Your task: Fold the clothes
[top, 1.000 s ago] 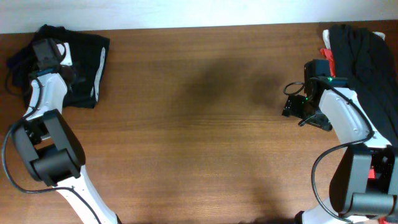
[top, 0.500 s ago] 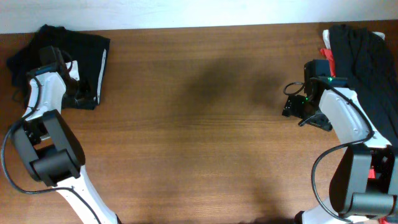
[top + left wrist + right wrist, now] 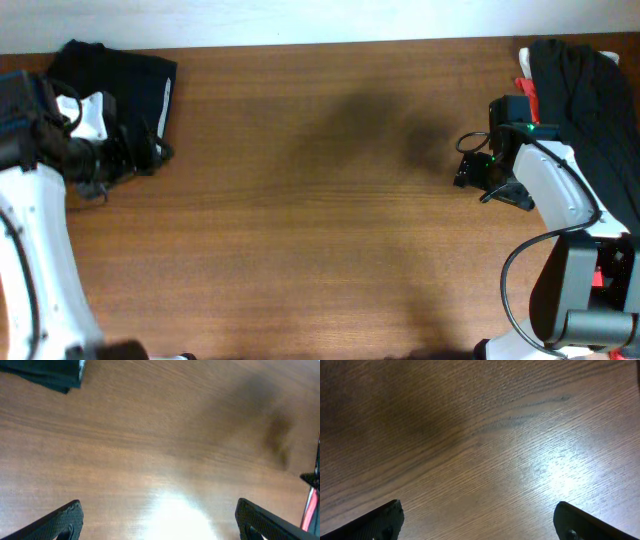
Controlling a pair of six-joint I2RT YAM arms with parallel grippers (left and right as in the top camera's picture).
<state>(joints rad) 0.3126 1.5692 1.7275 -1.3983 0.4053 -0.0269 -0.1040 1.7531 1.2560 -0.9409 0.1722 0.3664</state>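
Clothes sit in 2 groups at opposite ends of the table (image 3: 320, 220). At the table's far left corner lies a black folded piece (image 3: 125, 85), flat on the wood, with a pale strip (image 3: 163, 103) running down its right edge. At the table's right end a larger dark heap (image 3: 590, 110) is bunched up and runs along that edge, with a bit of red trim (image 3: 524, 88) showing on its inner side. The middle of the table between the 2 groups is bare wood.

The left gripper (image 3: 157, 512) hangs over the table's left end, just at the near edge of the folded piece as seen from overhead. Its jaws stand wide apart, and only bare wood shows between the 2 fingers (image 3: 65, 520). In the left wrist view, a corner of the black cloth shows in the far upper left, well apart from both fingers, so no fabric is in the grip.

The right gripper (image 3: 479, 512) is above the table near its right end, just inward of the dark heap and not touching it. Its jaws are also spread wide, with 1 dark fingertip (image 3: 382, 520) in each lower corner of the right wrist view and wood grain alone between them. No cloth appears in that view.
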